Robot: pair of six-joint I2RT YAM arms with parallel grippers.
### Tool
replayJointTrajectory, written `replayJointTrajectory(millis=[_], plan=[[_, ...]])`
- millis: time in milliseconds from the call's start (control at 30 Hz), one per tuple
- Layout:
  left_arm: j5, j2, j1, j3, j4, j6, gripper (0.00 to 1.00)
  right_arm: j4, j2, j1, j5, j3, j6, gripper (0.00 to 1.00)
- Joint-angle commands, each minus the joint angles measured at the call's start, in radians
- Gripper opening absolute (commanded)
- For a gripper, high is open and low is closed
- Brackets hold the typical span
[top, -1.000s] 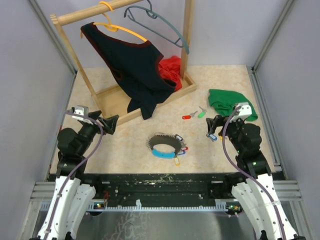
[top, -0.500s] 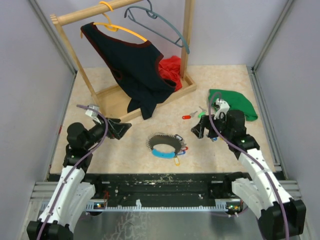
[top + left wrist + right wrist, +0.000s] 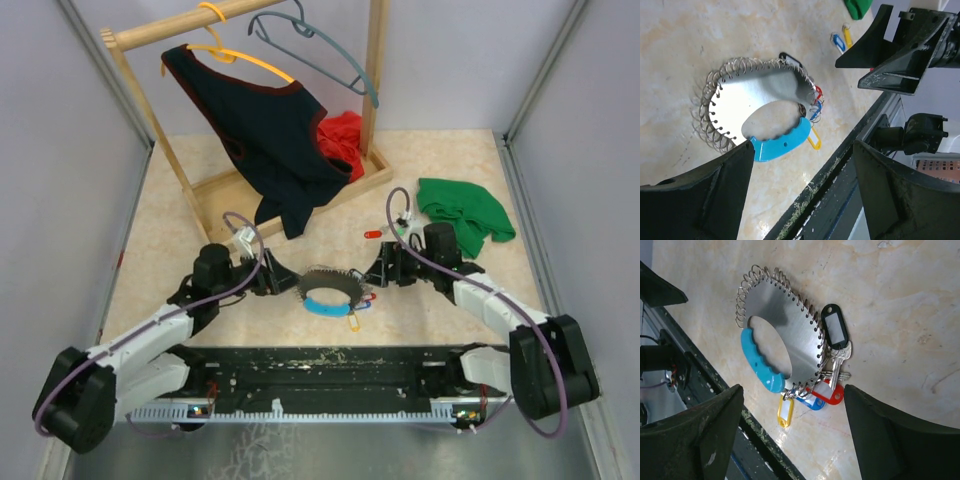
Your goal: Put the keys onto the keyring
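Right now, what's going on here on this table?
The left gripper and right gripper are down low on either side of the keyring, both open and holding nothing. The keyring lies flat on the table with black, red, blue and yellow tagged keys hanging on it. A loose red key lies farther back, and a blue-and-yellow pair of keys lies near the green cloth.

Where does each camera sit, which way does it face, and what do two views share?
Top external: above, behind the bases, looking down; both arms, left hand and right hand flanking the keyring.
Left wrist: low, facing the keyring; own fingers, right hand beyond.
Right wrist: low, facing the keyring; own fingers.
Shared: the keyring.
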Motion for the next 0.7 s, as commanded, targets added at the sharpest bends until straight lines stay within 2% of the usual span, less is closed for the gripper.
replayJointTrajectory(millis=[0,267,667], plan=[[-0.1,0.105,-0.078,-0.007,0.112,-0.075,0.84,0.144,0.085,0.032,-0.052,0.01,0.009,0.79],[-0.271,0.264,-0.221,0.059,0.063,-0.076,0.83,0.267,0.246,0.071,-0.068,0.019,0.031,0.72],[-0.336,0.439,-0.271,0.093,0.069,-0.081,0.75,0.456,0.414,0.134,-0.141,0.004,0.108,0.51]])
